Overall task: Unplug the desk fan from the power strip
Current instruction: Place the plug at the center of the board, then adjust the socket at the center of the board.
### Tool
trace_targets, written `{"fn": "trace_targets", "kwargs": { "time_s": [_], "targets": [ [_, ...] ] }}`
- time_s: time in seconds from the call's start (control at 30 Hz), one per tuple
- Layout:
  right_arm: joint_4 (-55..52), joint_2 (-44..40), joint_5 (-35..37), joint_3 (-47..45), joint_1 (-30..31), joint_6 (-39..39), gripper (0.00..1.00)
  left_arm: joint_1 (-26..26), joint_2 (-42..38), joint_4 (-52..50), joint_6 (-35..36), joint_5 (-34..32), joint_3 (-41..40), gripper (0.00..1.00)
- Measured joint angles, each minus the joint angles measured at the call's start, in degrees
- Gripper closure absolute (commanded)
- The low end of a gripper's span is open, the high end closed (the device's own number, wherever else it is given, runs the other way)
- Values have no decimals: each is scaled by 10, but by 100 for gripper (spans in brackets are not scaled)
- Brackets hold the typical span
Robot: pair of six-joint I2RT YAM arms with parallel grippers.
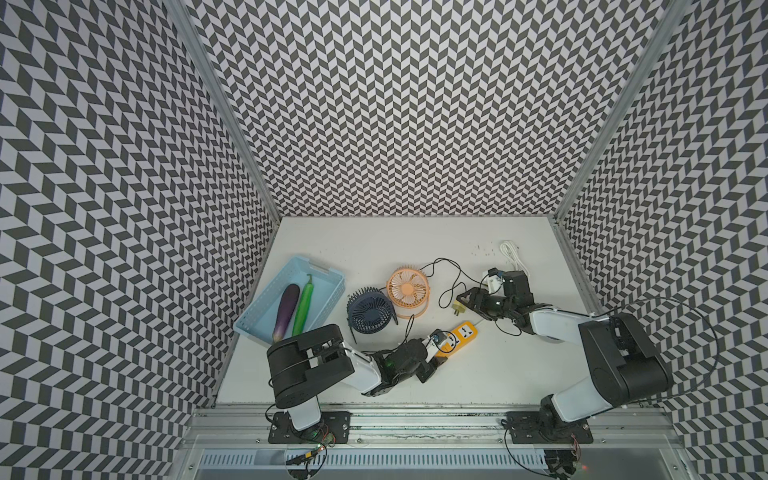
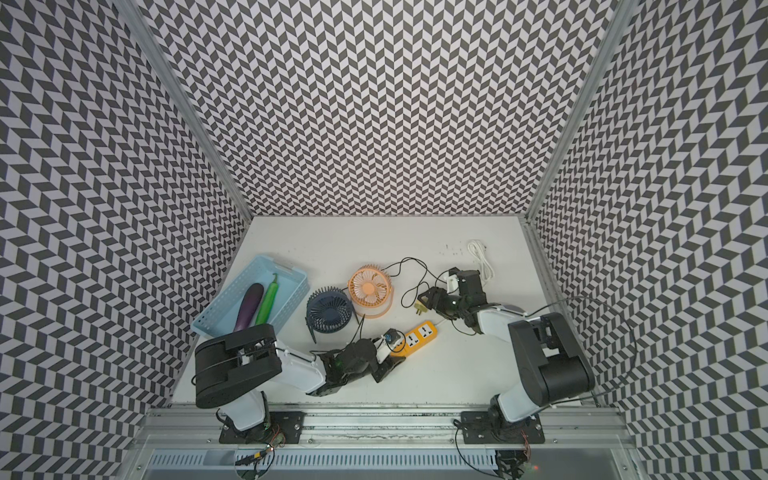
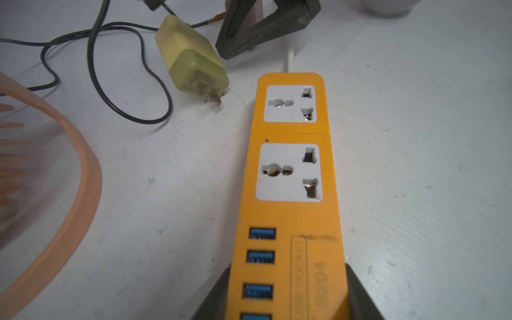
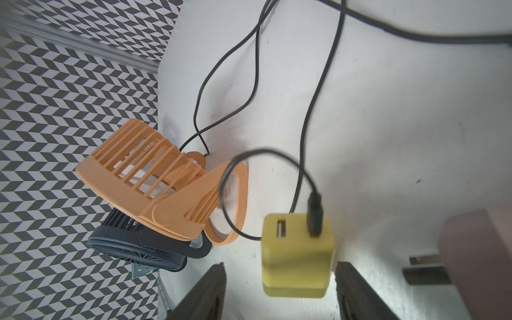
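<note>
Gripping power strip (image 3: 291,221) at USB end: left pincer (image 3: 288,279).

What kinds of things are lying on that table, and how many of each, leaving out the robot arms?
Fans: 2 (orange fan, navy fan)
Vegetables: 2 (eggplant, green vegetable)
Basket: 1 (blue basket)
Power strip: 1 (power strip)
Plug adapters: 2 (yellow plug adapter, pink plug adapter)
Round object: 1 (pale round object)
Total: 9
</note>
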Motion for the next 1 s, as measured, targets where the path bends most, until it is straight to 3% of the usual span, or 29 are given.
{"fn": "trace_targets", "kwargs": {
  "time_s": [0.57, 0.83, 0.97, 1.0],
  "targets": [
    [-63, -205, 59, -29, -24, -26, 30, 0, 71, -35, 29, 3, 105, 59],
    [-83, -236, 70, -57, -47, -37, 28, 8, 108, -47, 42, 16, 158, 42],
    [-93, -240, 76, -57, -51, -45, 22, 9, 113, -57, 44, 13, 171, 32],
    [-94, -241, 78, -57, -51, -47, 15, 10, 112, -57, 43, 9, 171, 30]
  ]
}}
